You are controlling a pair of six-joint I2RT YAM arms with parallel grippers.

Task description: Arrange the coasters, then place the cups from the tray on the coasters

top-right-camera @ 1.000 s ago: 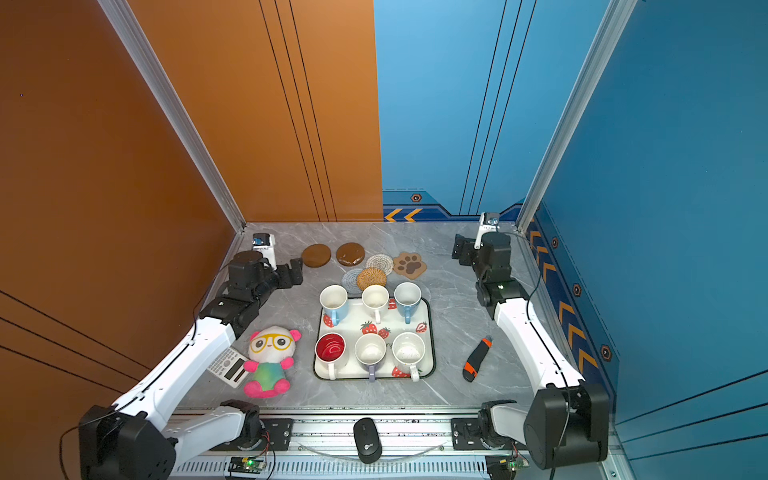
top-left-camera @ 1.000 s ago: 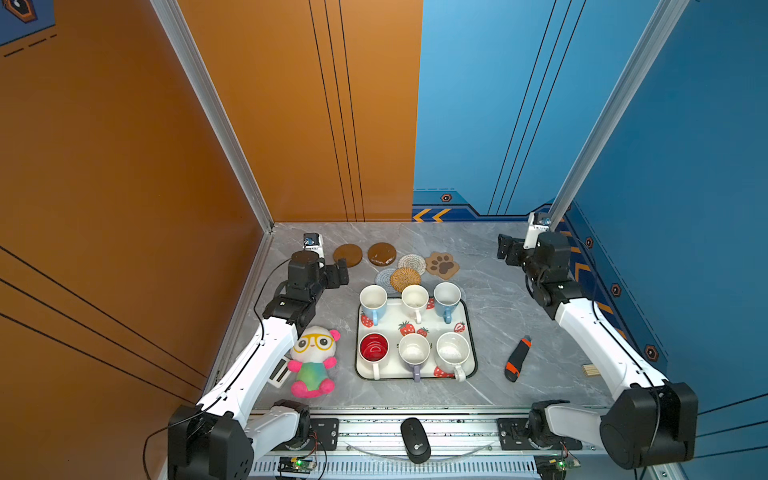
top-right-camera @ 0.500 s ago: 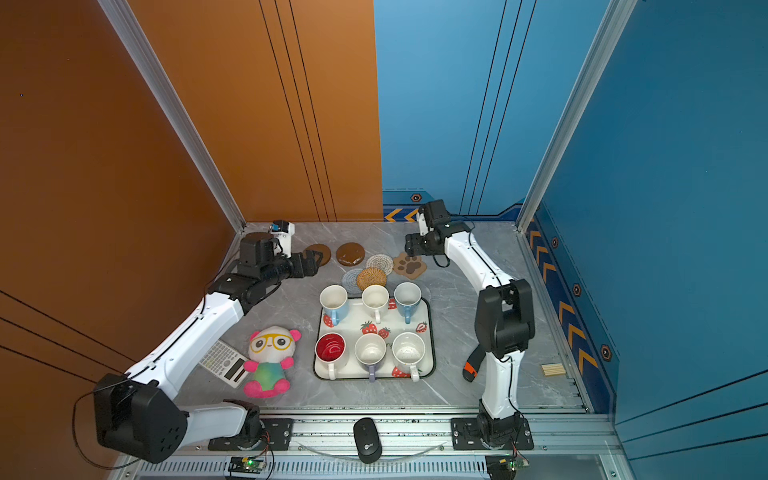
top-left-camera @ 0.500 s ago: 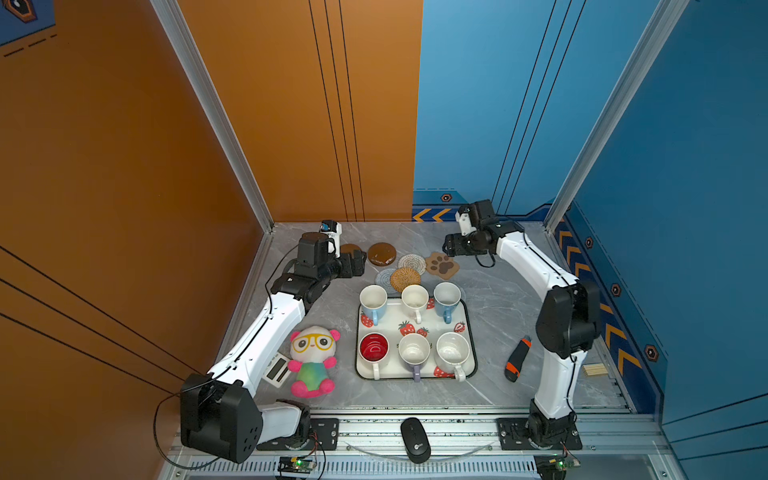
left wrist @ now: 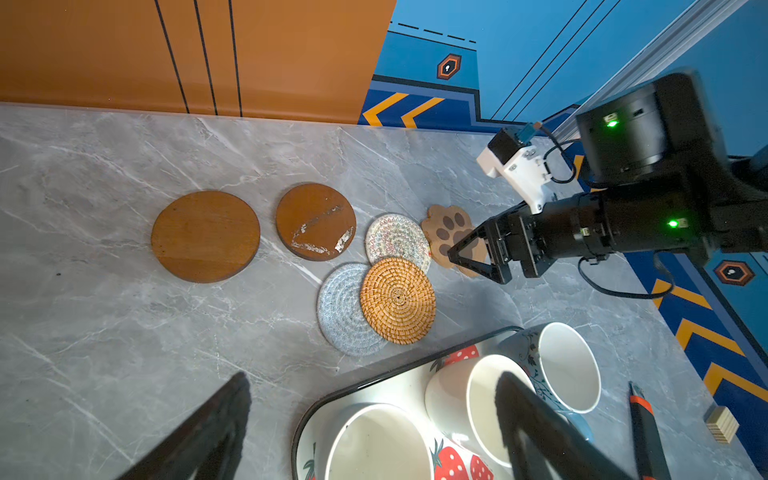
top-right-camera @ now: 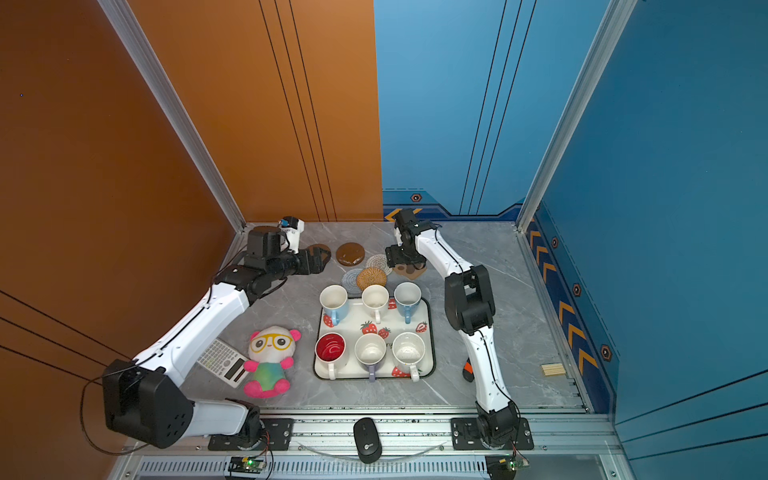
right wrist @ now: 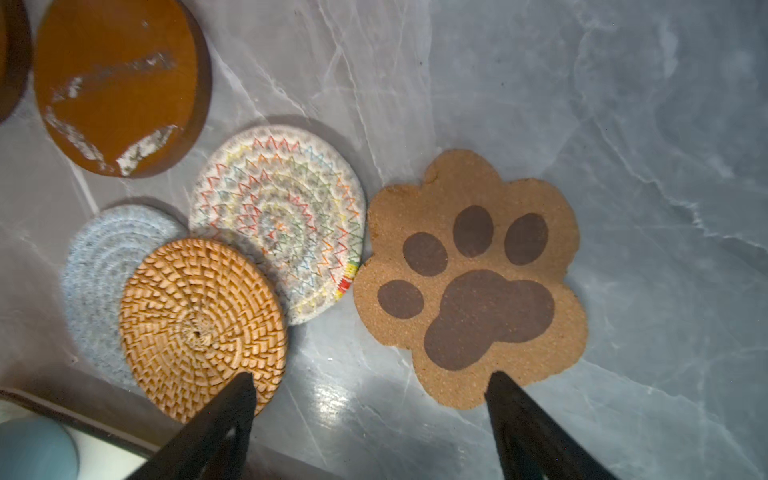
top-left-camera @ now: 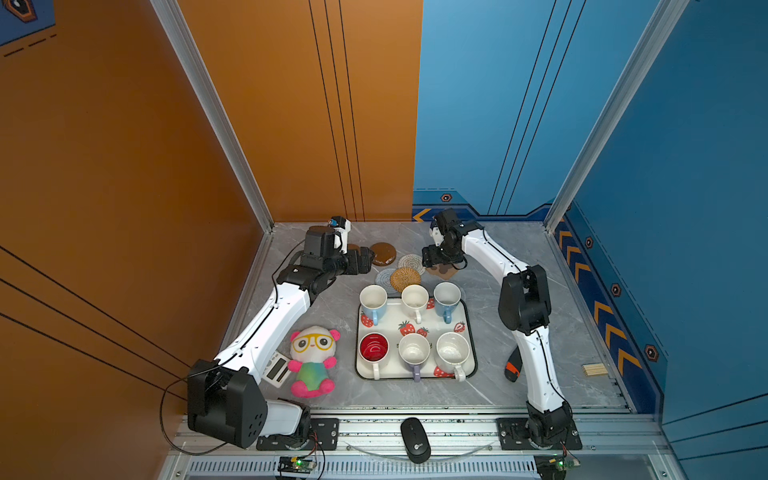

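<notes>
A: Right gripper [right wrist: 370, 378] jaws are spread wide, nothing held. Cork-like paw-print coaster [right wrist: 473, 282] is found just ahead of one tip, rattan round [right wrist: 203, 328] ahead of the other.
B: Rattan is lapped over the grey woven round [right wrist: 99, 257]. Edges are thin, so a low pinch is advised. Left gripper [left wrist: 374, 378] is likewise wide and empty, glossy brown discs [left wrist: 205, 236] farther ahead. Mugs [top-left-camera: 414, 296] are seated in the tray [top-left-camera: 395, 320] nearby.
</notes>
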